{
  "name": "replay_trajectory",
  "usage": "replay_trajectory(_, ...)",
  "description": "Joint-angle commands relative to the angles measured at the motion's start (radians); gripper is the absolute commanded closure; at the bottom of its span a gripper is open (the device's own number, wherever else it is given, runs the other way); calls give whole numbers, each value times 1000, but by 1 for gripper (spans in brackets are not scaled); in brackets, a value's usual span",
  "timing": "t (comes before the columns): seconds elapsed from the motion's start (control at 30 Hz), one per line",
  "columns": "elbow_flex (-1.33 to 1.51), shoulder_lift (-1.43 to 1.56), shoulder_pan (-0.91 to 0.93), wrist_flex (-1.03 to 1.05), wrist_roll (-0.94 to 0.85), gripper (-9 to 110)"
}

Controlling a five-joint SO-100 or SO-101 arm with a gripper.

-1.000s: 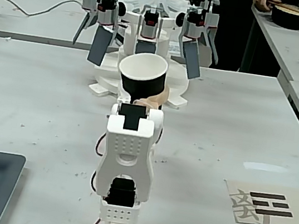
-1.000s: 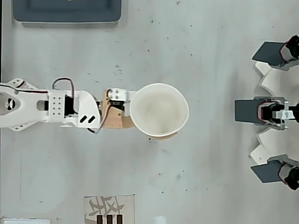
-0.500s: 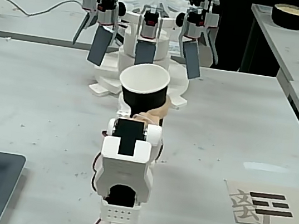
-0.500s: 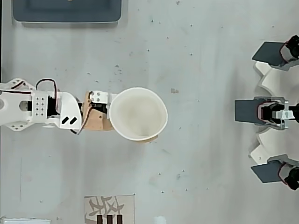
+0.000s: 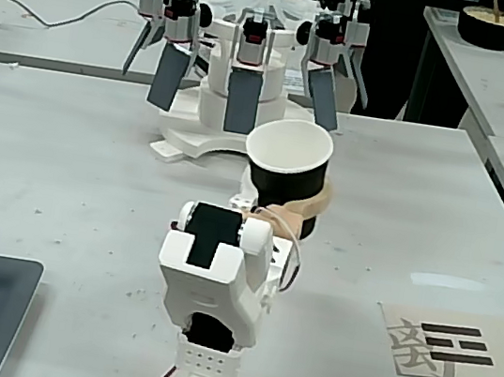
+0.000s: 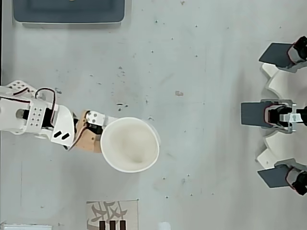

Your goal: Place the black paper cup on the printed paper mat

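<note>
The gripper (image 5: 302, 205) is clamped around the black paper cup (image 5: 287, 173); both views show its white inside, and the printed paper mat (image 5: 450, 344) has unreadable glyphs.

Fixed view low behind the arm (image 5: 215, 278) facing forward, overhead view straight down (both share tabletop)

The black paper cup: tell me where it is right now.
The black paper cup is held upright in the gripper, centre of the fixed view, in front of the white machine, left of the printed paper mat.
</note>
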Motion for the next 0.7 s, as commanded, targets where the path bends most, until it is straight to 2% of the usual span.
replay_trajectory(0.0,12,31,52,-29,9,98)
replay_trajectory(0.4,6,-2,296,-29,28,97)
replay_trajectory(0.67,-63,-124,457,-71,49,97)
